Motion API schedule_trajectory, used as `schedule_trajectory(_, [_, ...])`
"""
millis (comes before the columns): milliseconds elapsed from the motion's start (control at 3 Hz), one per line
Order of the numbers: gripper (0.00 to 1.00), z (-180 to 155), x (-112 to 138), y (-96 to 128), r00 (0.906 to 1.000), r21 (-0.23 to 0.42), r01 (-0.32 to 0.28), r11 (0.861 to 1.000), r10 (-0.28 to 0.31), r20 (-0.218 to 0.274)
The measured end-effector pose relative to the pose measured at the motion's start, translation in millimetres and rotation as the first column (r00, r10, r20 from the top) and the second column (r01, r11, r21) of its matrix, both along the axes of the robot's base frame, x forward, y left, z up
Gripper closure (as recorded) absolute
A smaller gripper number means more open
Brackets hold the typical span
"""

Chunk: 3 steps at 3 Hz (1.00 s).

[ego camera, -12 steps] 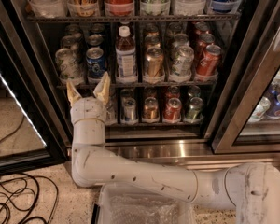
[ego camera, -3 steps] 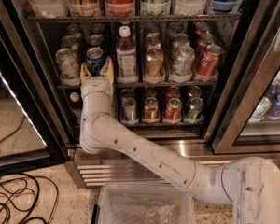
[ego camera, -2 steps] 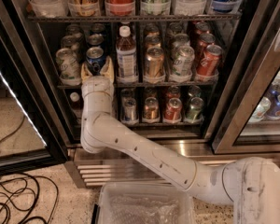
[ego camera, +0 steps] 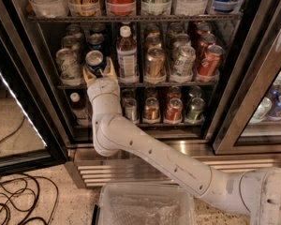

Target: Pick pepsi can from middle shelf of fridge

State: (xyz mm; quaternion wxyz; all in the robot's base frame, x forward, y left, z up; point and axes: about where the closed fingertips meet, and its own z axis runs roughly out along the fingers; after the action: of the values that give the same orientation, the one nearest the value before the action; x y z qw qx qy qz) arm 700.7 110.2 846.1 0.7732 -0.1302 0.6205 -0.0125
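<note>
The pepsi can [ego camera: 95, 60], blue with a silver top, stands at the front of the second lane from the left on the middle shelf [ego camera: 145, 84] of the fridge [ego camera: 234, 102]. My gripper [ego camera: 99, 71] is reached into the fridge at the foot of this can. Its tan fingertips [ego camera: 87, 74] show on either side of the can's lower part, closed. The can stands upright on the shelf. More blue cans stand behind it in the same lane.
A pale silver-green can [ego camera: 68, 63] stands just left of the pepsi can, and a tall white-capped bottle [ego camera: 126, 53] just right. Orange-red cans [ego camera: 210, 60] are at the far right. A clear plastic bin [ego camera: 145, 205] and black cables [ego camera: 14, 200] lie on the floor.
Four seconds ago the gripper was farther out, in front of the shelf. It has reached in around the pepsi can. Over the last second the gripper moved slightly and closed.
</note>
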Motion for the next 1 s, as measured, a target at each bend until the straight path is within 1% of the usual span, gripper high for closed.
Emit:
schedule_trajectory(333, [1.00, 2.2, 0.5, 0.0, 1.0000, 0.000, 0.000, 1.000, 0.000, 0.000])
schedule_trajectory(667, [1.00, 31.9, -20.7, 2.6, 0.9972, 0.011, -0.074, 0.997, 0.074, 0.011])
schedule_trajectory(1000, [1.00, 84.2, -59.8, 9.3, 0.9787, 0.024, -0.204, 0.979, 0.203, 0.029])
